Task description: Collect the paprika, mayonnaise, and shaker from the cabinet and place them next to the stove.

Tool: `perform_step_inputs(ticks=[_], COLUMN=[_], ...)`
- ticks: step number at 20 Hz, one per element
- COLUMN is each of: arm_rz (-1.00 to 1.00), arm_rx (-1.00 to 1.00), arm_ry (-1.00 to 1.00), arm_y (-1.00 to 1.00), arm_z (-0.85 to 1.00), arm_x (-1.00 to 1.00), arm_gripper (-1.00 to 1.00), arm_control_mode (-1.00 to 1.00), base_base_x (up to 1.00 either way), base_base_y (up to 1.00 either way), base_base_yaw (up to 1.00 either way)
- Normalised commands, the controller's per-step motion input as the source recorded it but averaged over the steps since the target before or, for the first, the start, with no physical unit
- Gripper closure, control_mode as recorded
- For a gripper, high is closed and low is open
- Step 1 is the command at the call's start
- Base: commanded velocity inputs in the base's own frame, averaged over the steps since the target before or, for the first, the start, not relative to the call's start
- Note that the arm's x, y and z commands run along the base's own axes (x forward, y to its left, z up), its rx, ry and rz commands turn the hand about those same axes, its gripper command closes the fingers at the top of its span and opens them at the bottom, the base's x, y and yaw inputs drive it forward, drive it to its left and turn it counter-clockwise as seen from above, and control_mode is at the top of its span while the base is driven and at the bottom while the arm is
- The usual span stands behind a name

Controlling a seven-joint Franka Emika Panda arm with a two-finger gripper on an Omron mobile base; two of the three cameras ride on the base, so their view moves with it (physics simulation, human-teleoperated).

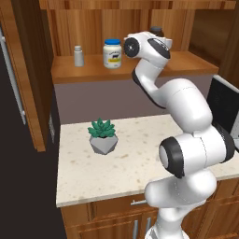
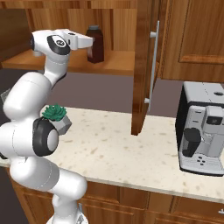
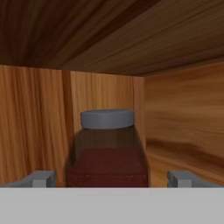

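The paprika, a dark red-brown bottle with a grey-looking cap, stands at the right end of the cabinet shelf. My gripper is open right in front of it, one fingertip on each side, and nothing is gripped. In the right base view the gripper reaches the paprika from the left. The mayonnaise, a white jar with a blue lid, and the small pale shaker stand further left on the same shelf. The stove is out of view.
The open cabinet door with its silver bar handle hangs to the right of the paprika. A potted succulent sits on the speckled counter below. A coffee machine stands at the counter's right.
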Motion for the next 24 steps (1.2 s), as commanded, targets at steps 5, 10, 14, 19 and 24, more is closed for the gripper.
perform_step_inputs(ticks=[5, 10, 14, 19, 24], arm_rz=[0.00, 0.00, 0.00, 0.00, 0.00], arm_rx=[0.00, 0.00, 0.00, 0.00, 0.00], arm_ry=[0.00, 0.00, 0.00, 0.00, 0.00], arm_y=[-0.09, -0.01, 0.00, 0.00, 0.00], arm_z=[0.00, 0.00, 0.00, 0.00, 0.00], arm_x=[0.05, 0.11, 0.04, 0.00, 0.00], arm_gripper=[-1.00, -1.00, -1.00, -1.00, -1.00], arm_control_mode=[-1.00, -1.00, -1.00, -1.00, -1.00], base_base_x=[0.00, 0.00, 0.00, 0.00, 0.00], base_base_y=[0.00, 0.00, 0.00, 0.00, 0.00], base_base_yaw=[0.00, 0.00, 0.00, 0.00, 0.00])
